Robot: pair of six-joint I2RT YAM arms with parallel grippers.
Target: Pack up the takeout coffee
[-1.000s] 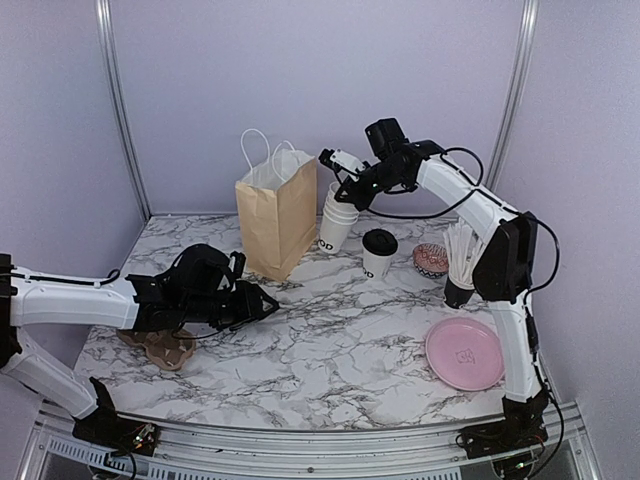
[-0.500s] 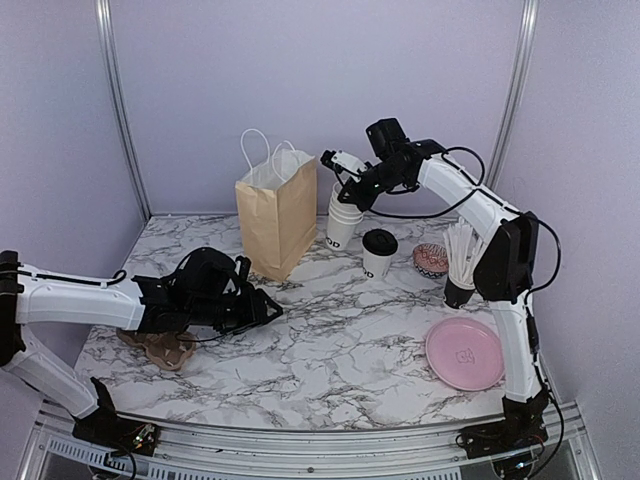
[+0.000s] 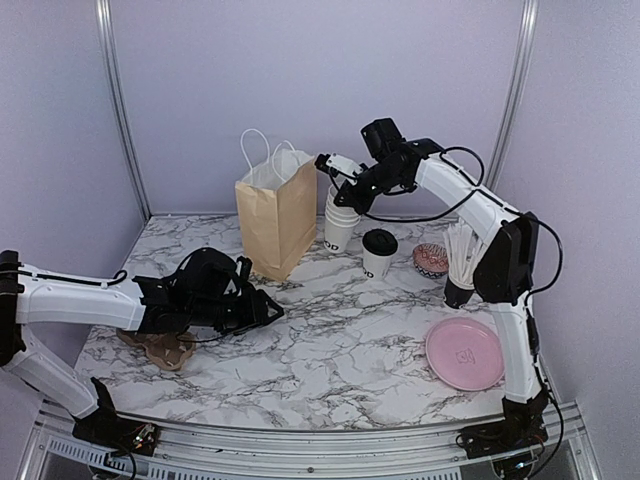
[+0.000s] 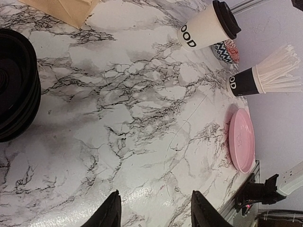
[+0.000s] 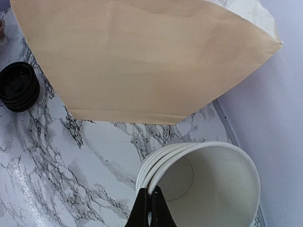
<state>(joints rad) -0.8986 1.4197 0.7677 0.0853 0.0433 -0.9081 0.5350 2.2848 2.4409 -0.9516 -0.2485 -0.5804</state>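
The takeout coffee (image 3: 379, 252), a white cup with a black lid and dark lettering, stands upright on the marble table (image 3: 330, 350), right of the brown paper bag (image 3: 277, 212); it also shows at the top of the left wrist view (image 4: 206, 26). My right gripper (image 3: 336, 178) hovers over the stack of lidless white cups (image 3: 340, 222), shut on the rim of the top cup (image 5: 208, 184). My left gripper (image 3: 272, 311) hangs low over the table's left half, open and empty (image 4: 156, 212), far from the coffee.
A stack of black lids (image 4: 16, 85) lies near my left arm and beside the bag (image 5: 142, 56). A brown cup carrier (image 3: 160, 347) is under the left arm. At the right are a patterned bowl (image 3: 431, 260), a black cup of white sticks (image 3: 460, 262) and a pink plate (image 3: 464, 354).
My right gripper has shifted slightly left at the cup stack's rim, and the stack has rocked with it. The left arm barely moved, then stopped.
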